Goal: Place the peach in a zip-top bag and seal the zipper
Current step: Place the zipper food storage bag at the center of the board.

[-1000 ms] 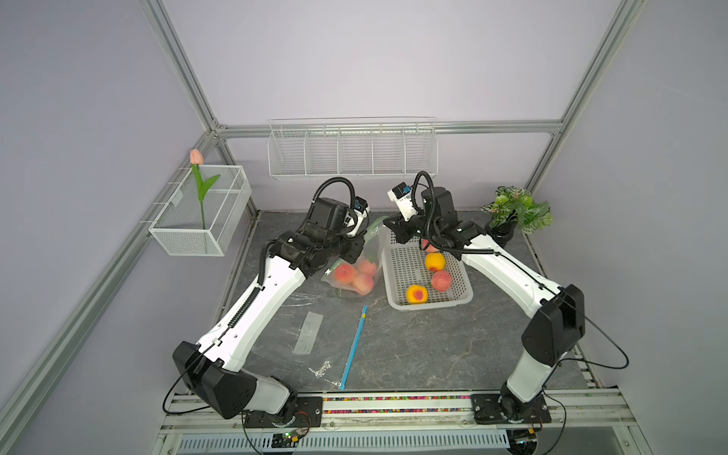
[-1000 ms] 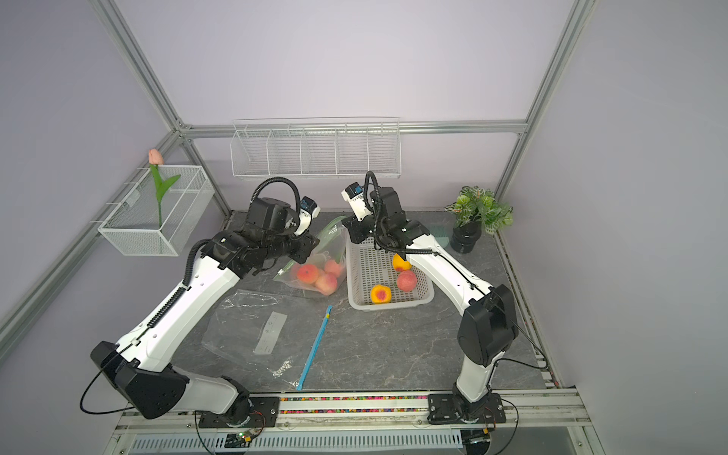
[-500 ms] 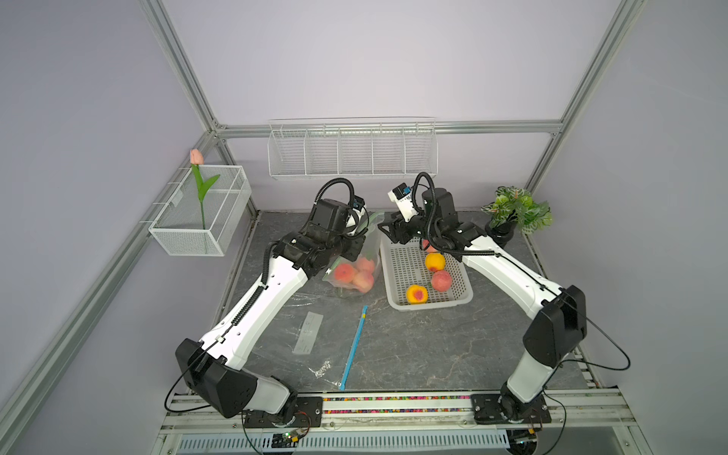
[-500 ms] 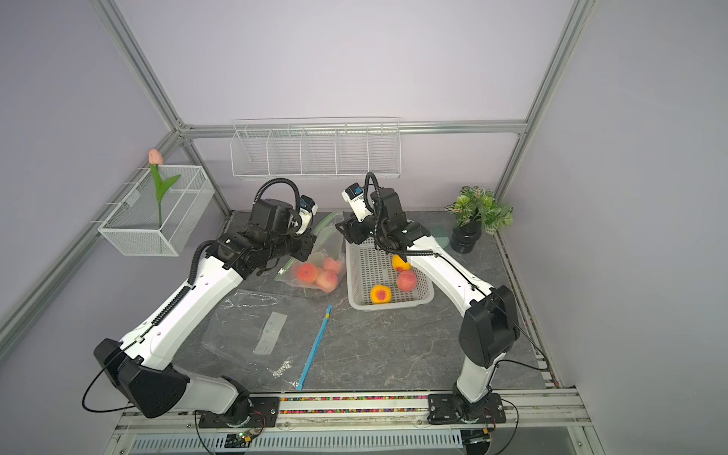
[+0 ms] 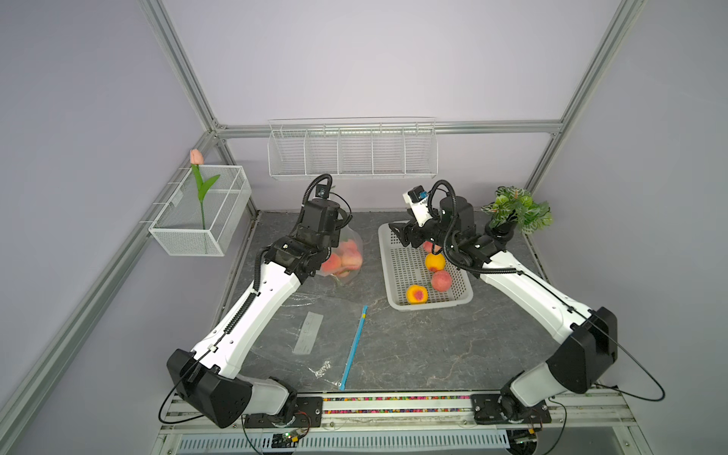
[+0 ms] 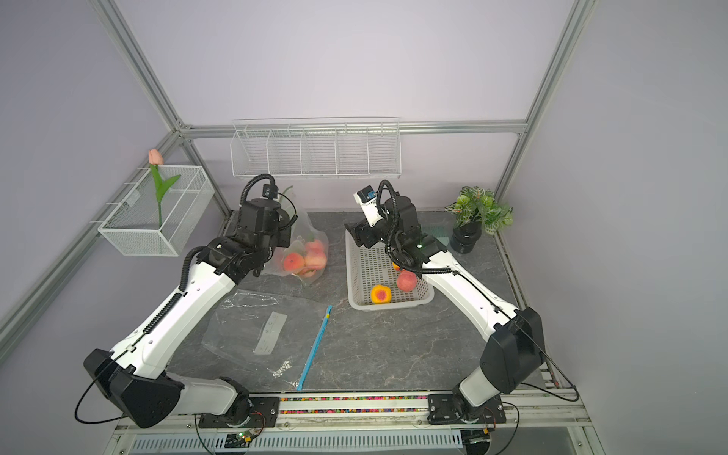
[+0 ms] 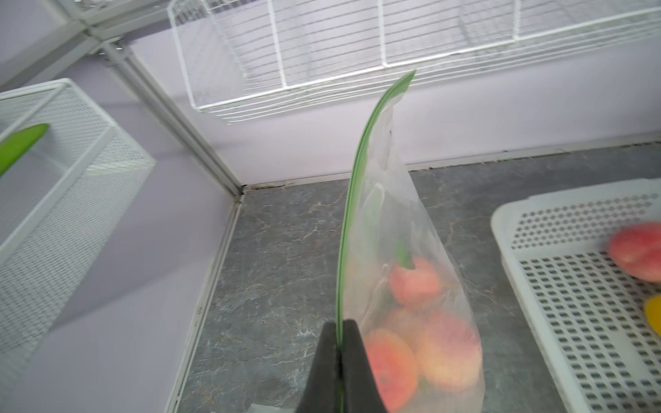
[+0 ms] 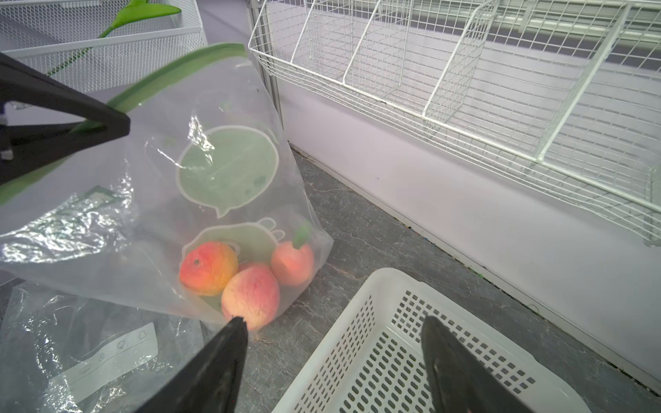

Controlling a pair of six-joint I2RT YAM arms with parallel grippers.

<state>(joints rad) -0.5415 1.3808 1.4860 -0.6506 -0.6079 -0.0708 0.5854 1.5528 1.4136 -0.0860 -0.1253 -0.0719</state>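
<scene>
**Limp bag of peaches hangs from a pinch on its zipper**

The white basket [image 8: 393, 282] lies just under the right gripper [image 8: 332, 321], whose jaws stand wide apart and hold nothing. Loose peaches [image 5: 441, 280] sit in it, back beneath that arm's wrist.

The zip-top bag [image 8: 118, 250] hangs ahead of those open jaws and off to one side, near but apart. Its bottom appears to hang clear of the tabletop [image 8: 357, 221]. It is thin clear film, so I judge it limp and slick, apt to sag and fold anywhere it is not supported.

The bagged peaches [image 8: 250, 293], three of them, pool in the lowest corner, well below the left jaws. Their weight pulls the film taut.

The green zipper strip [image 7: 352, 186] looks like the one stiffer part, and so the place to hold. The left gripper [image 7: 339, 327] is clamped fully shut on it, and the strip runs on ahead from between the tips. I cannot tell whether it is sealed along its whole length.
</scene>
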